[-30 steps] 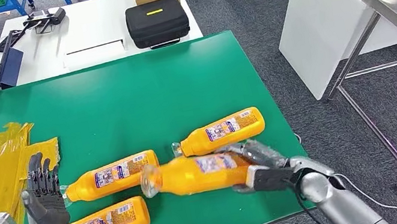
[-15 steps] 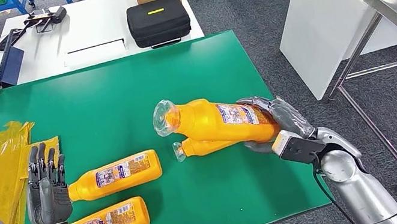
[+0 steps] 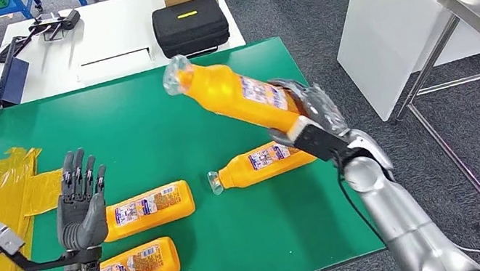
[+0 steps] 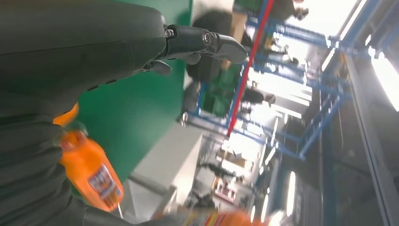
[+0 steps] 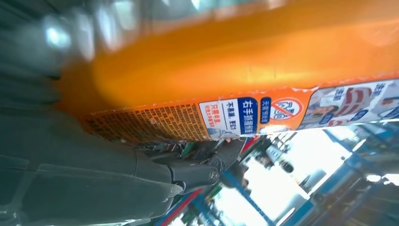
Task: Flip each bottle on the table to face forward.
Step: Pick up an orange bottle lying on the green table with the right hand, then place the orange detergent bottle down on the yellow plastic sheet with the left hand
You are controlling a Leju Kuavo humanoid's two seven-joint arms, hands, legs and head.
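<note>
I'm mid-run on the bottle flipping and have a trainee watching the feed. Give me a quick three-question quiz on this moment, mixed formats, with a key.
1. True or false: the right hand grips an orange bottle lifted clear of the green table.
2. How many orange bottles lie on the green table? A) one B) two C) three D) four
3. Fill in: the left hand is raised with its fingers apart, holding ____.

Key
1. True. The held bottle is tilted, cap end up and away from the robot.
2. C. One lies near the right arm; two lie by the left hand, a farther one and a nearer one.
3. Nothing.
</note>
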